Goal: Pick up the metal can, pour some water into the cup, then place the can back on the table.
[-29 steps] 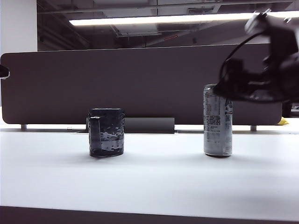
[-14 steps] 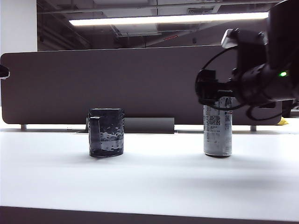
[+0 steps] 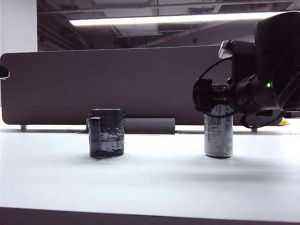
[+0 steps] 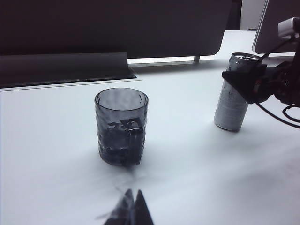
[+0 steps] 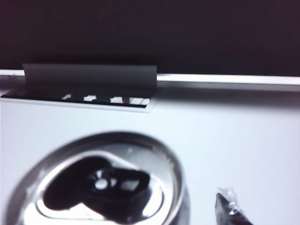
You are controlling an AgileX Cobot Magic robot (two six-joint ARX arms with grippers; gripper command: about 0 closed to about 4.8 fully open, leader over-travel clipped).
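Note:
The metal can [image 3: 218, 135] stands upright on the white table [image 3: 154, 178] at the right. Its open top [image 5: 101, 187] shows at the lower left of the right wrist view, dark inside, and no water shows. My right gripper [image 3: 207, 96] is open at the can's top, hiding the upper part in the exterior view. One fingertip [image 5: 228, 206] shows beside the can, apart from it. The dark dimpled cup [image 3: 107, 133] stands upright at the left, its handle [image 4: 132, 140] facing my left gripper [image 4: 133, 200]. That gripper is shut and empty, well short of the cup [image 4: 122, 126].
A dark divider panel [image 3: 117, 84] runs across the back of the table. A low grey bar [image 3: 150, 125] lies at its foot behind the cup. The bulky right arm [image 3: 276, 70] hangs over the table's right side.
The right arm has come down and swung left. Its gripper, which was above the can's right side, is now level with the can's top and covers it.

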